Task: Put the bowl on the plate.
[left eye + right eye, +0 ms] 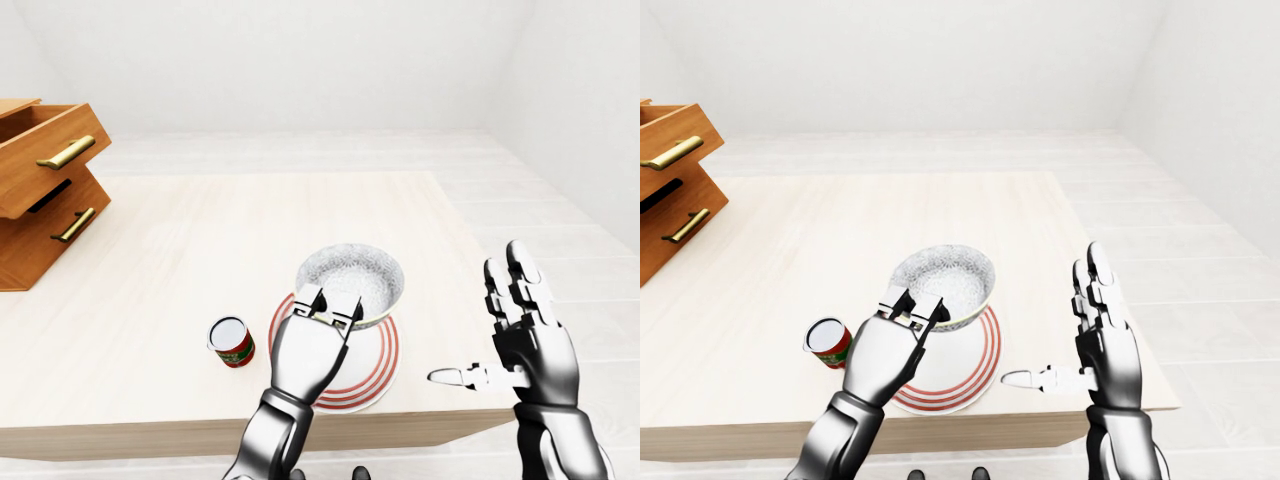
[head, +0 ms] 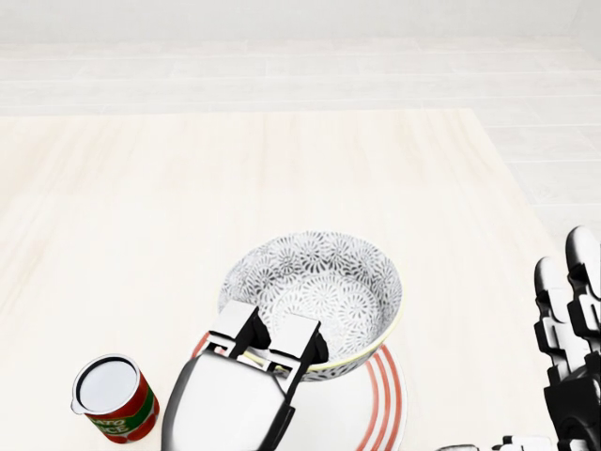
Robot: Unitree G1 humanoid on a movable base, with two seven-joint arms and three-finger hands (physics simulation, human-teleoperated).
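A white bowl (image 2: 319, 287) with a grey flower pattern sits level over the red-ringed white plate (image 2: 383, 406), low on the table in the head view. I cannot tell whether bowl and plate touch. My left gripper (image 2: 266, 344) is shut on the bowl's near rim, two fingers (image 2: 235, 327) hooked over the edge. The hand and bowl hide most of the plate. To the right, my right gripper (image 1: 497, 335) stands open beyond the table's right edge, fingers up and thumb pointing left, holding nothing.
A red-labelled can (image 2: 113, 398) stands upright on the light wooden table (image 1: 200, 240), just left of my left arm. A wooden drawer unit (image 1: 45, 185) with brass handles stands at the table's far left, its top drawer pulled out.
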